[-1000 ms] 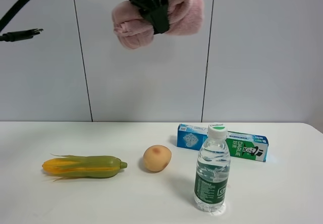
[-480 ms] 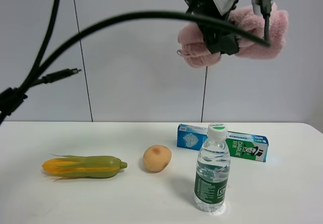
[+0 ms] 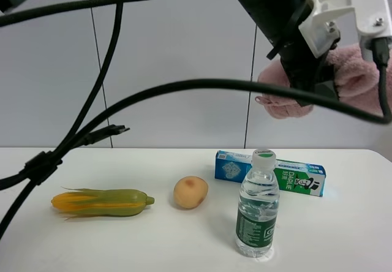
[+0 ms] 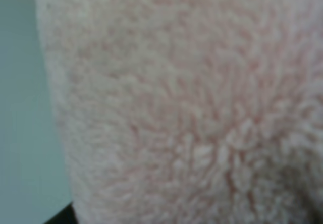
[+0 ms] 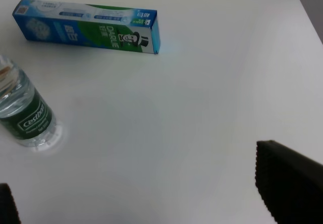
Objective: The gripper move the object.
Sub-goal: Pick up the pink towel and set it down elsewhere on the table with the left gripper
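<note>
The pink fluffy towel [image 3: 358, 75] hangs high in the air at the right of the exterior high view, above the toothpaste box. My left gripper [image 3: 311, 79], a dark arm end with a white block, is shut on its middle. Pink fluff of the towel [image 4: 192, 98] fills the left wrist view and hides the fingers there. My right gripper [image 5: 133, 183] is open and empty over bare table; only its black fingertips [image 5: 287, 181] show at the picture's edges. It does not show in the exterior high view.
On the white table [image 3: 122, 247] lie a corn cob [image 3: 101, 202] at left and a tan potato [image 3: 190, 192] in the middle. At right are a water bottle [image 3: 258, 204] and a toothpaste box [image 3: 288, 174]. Black cables [image 3: 92, 131] hang across the left.
My left arm has carried the towel from the upper middle to the right and somewhat lower. The things on the table have not moved.
</note>
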Controlling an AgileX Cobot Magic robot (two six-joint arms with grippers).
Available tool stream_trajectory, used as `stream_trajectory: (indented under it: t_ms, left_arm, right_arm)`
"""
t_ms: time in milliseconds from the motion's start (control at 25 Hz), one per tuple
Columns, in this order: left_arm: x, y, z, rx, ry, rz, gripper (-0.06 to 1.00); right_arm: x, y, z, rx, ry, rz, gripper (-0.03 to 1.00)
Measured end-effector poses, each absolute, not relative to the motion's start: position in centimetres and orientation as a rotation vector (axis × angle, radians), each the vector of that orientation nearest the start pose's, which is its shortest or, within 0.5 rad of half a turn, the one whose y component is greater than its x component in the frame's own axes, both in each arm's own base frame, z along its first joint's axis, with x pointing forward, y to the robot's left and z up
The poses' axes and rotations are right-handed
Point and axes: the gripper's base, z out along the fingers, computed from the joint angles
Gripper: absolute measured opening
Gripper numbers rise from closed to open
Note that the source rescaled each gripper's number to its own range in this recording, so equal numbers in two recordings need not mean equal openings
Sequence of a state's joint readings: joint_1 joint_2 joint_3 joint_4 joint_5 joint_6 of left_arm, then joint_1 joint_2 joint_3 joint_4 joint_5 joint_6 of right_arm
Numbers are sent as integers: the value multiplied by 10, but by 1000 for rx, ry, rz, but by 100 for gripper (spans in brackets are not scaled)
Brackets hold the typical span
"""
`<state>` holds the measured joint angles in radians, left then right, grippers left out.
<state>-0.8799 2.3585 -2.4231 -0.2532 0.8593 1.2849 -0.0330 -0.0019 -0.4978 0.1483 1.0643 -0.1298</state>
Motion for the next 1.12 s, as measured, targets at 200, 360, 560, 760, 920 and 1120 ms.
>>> stream_trajectory:
  t_ms: [200, 360, 560, 760, 920, 1120]
  left_arm:
    - [317, -449, 271, 2134, 830, 28, 0]
    - [319, -455, 249, 2261, 540, 148, 0]
    - [321, -462, 227, 2289, 394, 169, 0]
    - [323, -467, 213, 2281, 373, 163, 0]
    - [324, -469, 204, 2288, 377, 157, 0]
    - [324, -472, 183, 2316, 390, 130, 0]
  right_arm:
    - [-5, 12, 277, -106, 2037, 76, 100]
    - [-5, 12, 277, -106, 2037, 76, 100]
    - [-5, 12, 277, -106, 2037, 76, 100]
    - [-5, 12, 277, -106, 2037, 76, 100]
    - [-5, 12, 277, -106, 2037, 76, 100]
    - [-5, 12, 277, -106, 2037, 76, 100]
